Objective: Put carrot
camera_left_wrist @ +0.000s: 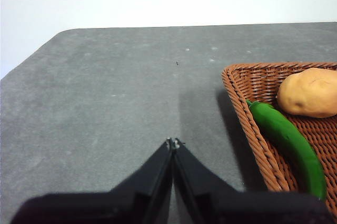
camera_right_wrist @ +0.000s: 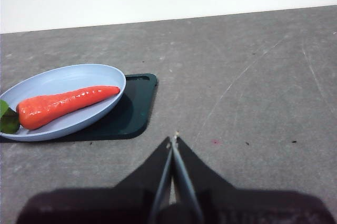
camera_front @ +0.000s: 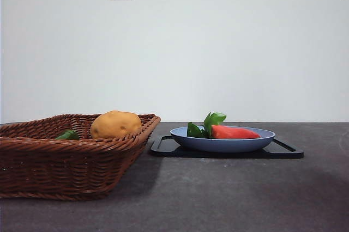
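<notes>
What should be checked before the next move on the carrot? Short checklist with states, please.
1. Carrot in view, lying on the blue plate: ok.
2. Nothing on top of the carrot: ok.
3. Right gripper open for a grasp: not ok, shut.
4. Left gripper away from the plate, shut, beside the basket: ok.
5. Basket has free room beside the potato and pepper: ok.

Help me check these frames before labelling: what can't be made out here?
- Long green pepper: front view, woven brown wicker basket rim hides all but its tip.
- Red-orange toy carrot: right wrist view, picture edge cuts off its leaves.
- Black flat tray: front view, shallow blue plate covers its middle.
- Round yellow-brown potato: left wrist view, edge crops it.
</notes>
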